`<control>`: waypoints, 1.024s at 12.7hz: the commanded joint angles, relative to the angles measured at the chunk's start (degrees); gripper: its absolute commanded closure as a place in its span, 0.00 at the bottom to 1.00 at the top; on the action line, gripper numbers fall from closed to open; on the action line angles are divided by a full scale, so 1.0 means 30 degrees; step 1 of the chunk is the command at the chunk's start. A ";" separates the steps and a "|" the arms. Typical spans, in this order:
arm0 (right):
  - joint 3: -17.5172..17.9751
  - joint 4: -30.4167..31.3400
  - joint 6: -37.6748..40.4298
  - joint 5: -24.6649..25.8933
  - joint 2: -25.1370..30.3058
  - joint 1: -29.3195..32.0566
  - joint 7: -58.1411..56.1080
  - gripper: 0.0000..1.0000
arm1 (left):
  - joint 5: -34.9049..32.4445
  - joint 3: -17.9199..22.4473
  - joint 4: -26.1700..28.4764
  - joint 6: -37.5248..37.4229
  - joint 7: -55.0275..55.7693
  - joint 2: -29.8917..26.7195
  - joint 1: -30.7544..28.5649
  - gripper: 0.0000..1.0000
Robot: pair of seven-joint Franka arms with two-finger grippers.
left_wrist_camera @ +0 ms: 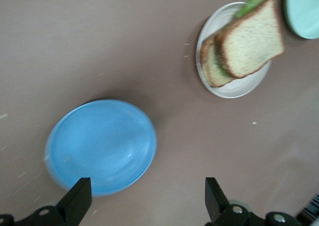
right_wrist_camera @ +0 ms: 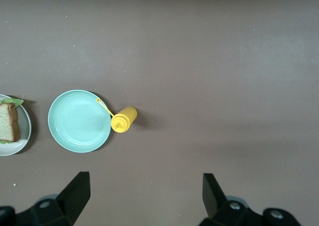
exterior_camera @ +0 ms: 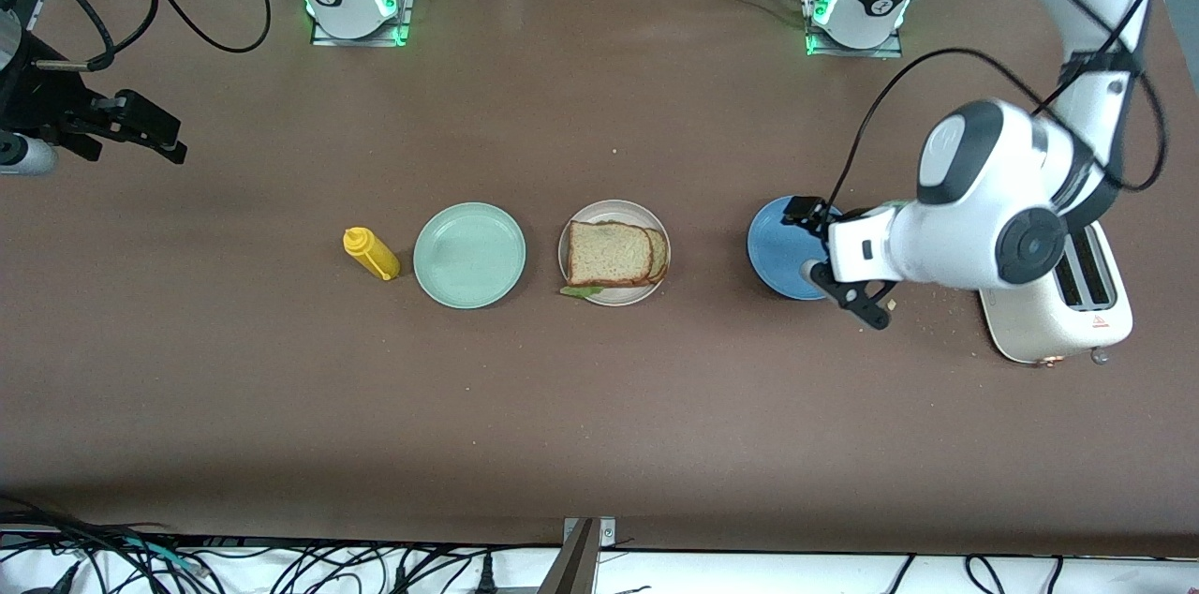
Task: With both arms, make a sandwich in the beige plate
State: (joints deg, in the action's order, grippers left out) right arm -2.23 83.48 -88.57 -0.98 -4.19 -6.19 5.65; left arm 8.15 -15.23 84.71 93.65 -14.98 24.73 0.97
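I find the sandwich (exterior_camera: 615, 254) assembled on the beige plate (exterior_camera: 573, 234) mid-worktop, apparently complete; left gripper (exterior_camera: 840, 261) and right gripper (exterior_camera: 140, 127) hang spread and empty.

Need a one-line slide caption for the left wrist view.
Open left gripper over the table by the blue plate; finished sandwich on the beige plate.

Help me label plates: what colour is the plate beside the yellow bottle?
Mint green plate; the right wrist view shows it best.

High front view, downward wrist views
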 commanded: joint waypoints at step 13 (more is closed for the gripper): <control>-0.0136 -0.0406 0.0081 -0.0347 -0.0187 0.0247 -0.0214 0.00 | -0.3039 0.2939 0.3756 -0.0366 0.5605 -0.8945 -0.0091 0.00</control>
State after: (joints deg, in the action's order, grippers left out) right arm -2.65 83.45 -88.58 -1.04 -4.27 -5.89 5.65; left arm -1.46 -5.52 93.56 91.68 -2.12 0.88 0.54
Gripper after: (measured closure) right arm 0.000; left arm 0.000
